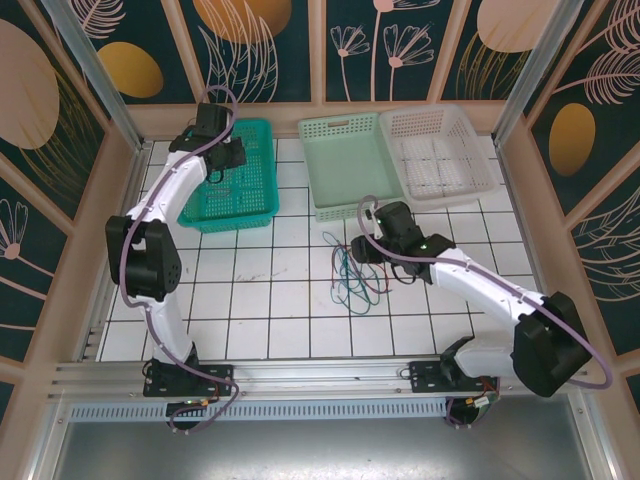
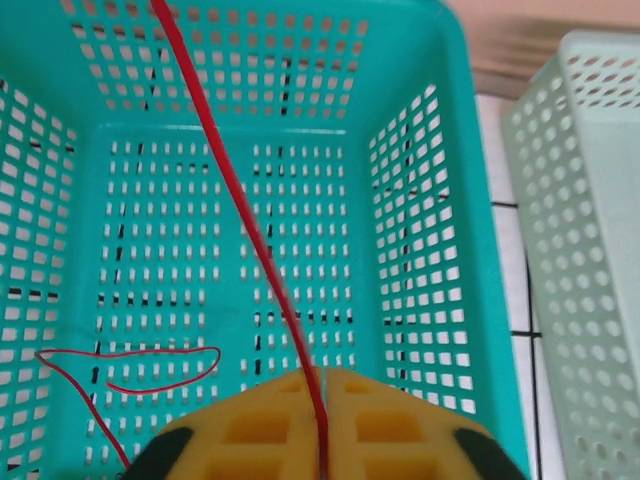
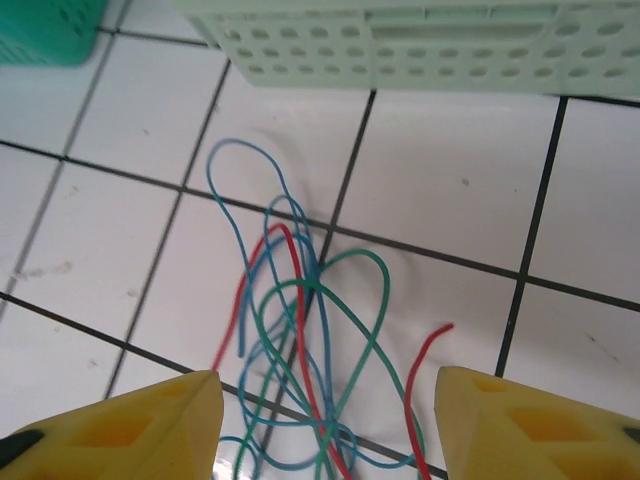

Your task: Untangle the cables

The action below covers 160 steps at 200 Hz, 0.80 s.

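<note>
My left gripper [image 2: 322, 375] is shut on a red cable [image 2: 230, 180] that runs up and away over the teal basket [image 2: 420, 200]. A loose red loop [image 2: 150, 365] lies on that basket's floor. From above, the left gripper [image 1: 222, 150] hangs over the teal basket [image 1: 235, 210]. A tangle of cables [image 1: 355, 275] lies on the white tiles mid-table. My right gripper [image 3: 328, 385] is open just above it, its fingers either side of the pile. Blue [image 3: 215, 165], green [image 3: 375, 270] and red [image 3: 430, 345] strands cross each other there.
A pale green basket [image 1: 345, 165] and a white basket [image 1: 440, 150] stand side by side at the back, right of the teal one. The pale green basket's rim [image 3: 450, 45] is just beyond the tangle. Patterned walls enclose the table.
</note>
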{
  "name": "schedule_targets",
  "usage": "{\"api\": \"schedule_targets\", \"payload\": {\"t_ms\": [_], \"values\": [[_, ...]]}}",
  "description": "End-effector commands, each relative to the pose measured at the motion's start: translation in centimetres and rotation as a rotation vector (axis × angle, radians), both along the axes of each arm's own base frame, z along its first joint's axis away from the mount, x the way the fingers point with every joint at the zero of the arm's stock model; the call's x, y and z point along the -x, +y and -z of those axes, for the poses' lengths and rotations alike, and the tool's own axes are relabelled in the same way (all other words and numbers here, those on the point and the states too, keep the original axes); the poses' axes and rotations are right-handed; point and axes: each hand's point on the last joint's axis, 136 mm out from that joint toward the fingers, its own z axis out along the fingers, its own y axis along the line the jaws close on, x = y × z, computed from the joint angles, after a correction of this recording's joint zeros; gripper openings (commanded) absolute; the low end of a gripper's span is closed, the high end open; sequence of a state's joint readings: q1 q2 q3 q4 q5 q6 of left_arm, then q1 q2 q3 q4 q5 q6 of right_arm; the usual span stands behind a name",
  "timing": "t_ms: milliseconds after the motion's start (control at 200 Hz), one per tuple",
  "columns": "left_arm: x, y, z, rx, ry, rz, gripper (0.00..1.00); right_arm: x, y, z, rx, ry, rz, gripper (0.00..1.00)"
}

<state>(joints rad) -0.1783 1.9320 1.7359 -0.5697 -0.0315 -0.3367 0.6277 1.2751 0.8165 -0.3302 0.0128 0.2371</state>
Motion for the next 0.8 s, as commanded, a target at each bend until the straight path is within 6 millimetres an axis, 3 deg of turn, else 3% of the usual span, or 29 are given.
{"api": "schedule_targets", "payload": {"t_ms": [0,135,200,410,535,796], "values": [[1.3,0.0,1.9,0.028,0.083,-0.006,0.38,1.2,-3.0,2.5,0.116,0.099,0.079,0.52],[2.0,-0.1,2.1,0.047,0.096,-0.009,0.79,2.4,-3.8,2.4,0.072,0.14,0.091,0.54],[2.2,0.0,1.9,0.043,0.095,-0.01,0.98,3.3,-3.2,1.9,0.011,0.15,0.063,0.57],[2.3,-0.7,-0.7,0.087,0.059,0.01,0.98,5.4,-4.3,4.1,0.037,0.272,0.115,0.59],[2.8,-1.7,-1.8,0.148,0.05,0.038,0.98,5.5,-4.0,4.5,0.04,0.285,0.099,0.59],[4.7,-4.7,-5.4,0.329,-0.048,0.126,0.98,5.6,-4.6,6.7,0.081,0.32,0.115,0.46]]}}
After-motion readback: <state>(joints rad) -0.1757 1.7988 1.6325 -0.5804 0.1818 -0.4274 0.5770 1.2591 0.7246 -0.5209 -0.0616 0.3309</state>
